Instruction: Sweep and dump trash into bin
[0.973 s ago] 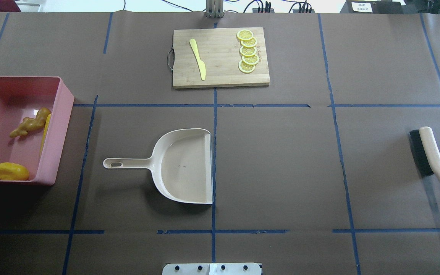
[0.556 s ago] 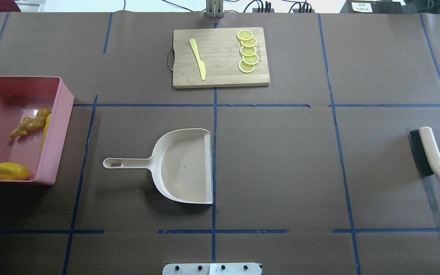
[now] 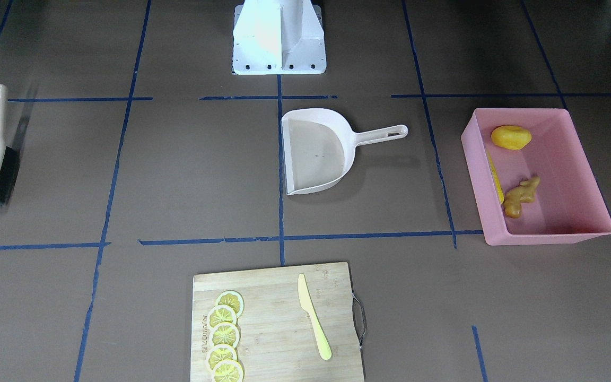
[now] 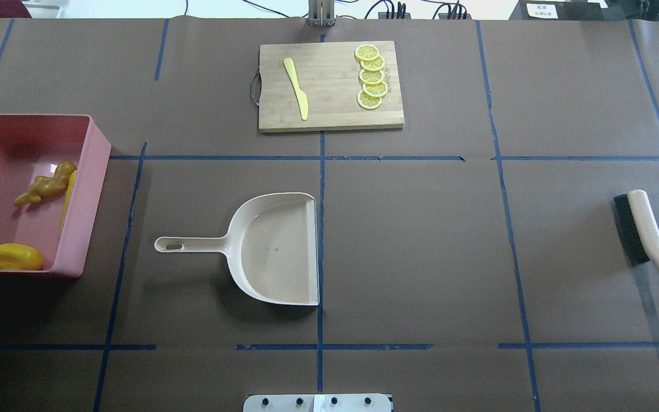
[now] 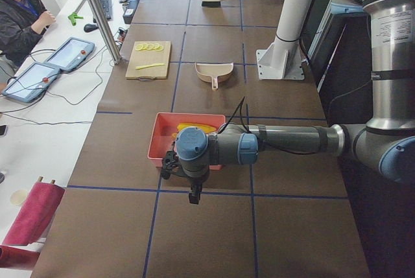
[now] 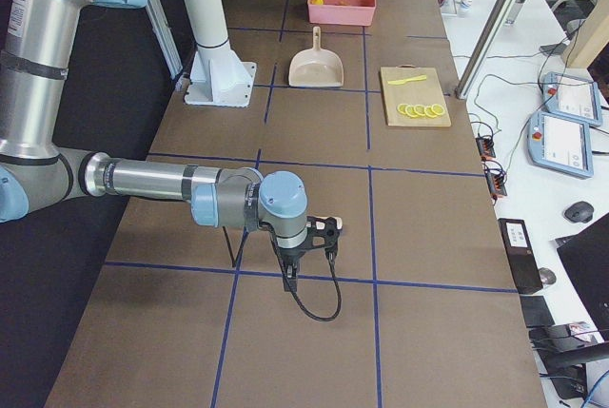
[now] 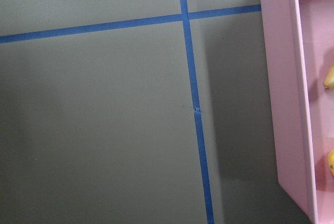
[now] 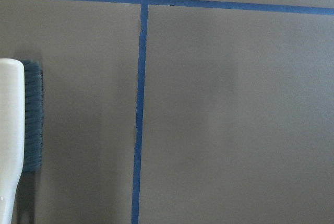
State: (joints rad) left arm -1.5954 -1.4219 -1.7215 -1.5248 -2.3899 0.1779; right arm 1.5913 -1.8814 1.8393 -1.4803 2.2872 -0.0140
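The pink bin [image 4: 98,171] stands at the table's left end, on the right in the front view [image 3: 549,236]. Inside it lie the corn cob [image 4: 68,197], the yellow potato lump [image 4: 16,257] and the tan ginger root [image 4: 46,186]. My left gripper [image 5: 170,163] shows only in the left side view, just outside the bin's end wall [image 7: 284,104]; I cannot tell if it is open or shut. My right gripper [image 6: 326,227] shows only in the right side view, low over the table's right end; I cannot tell its state either. No fingers show in the wrist views.
The beige dustpan [image 4: 275,252] lies empty at the table's middle, handle pointing left. The brush [image 4: 647,234] lies flat near the right edge, also in the right wrist view [image 8: 10,130]. A cutting board [image 4: 329,114] with a knife and lemon slices is at the far middle.
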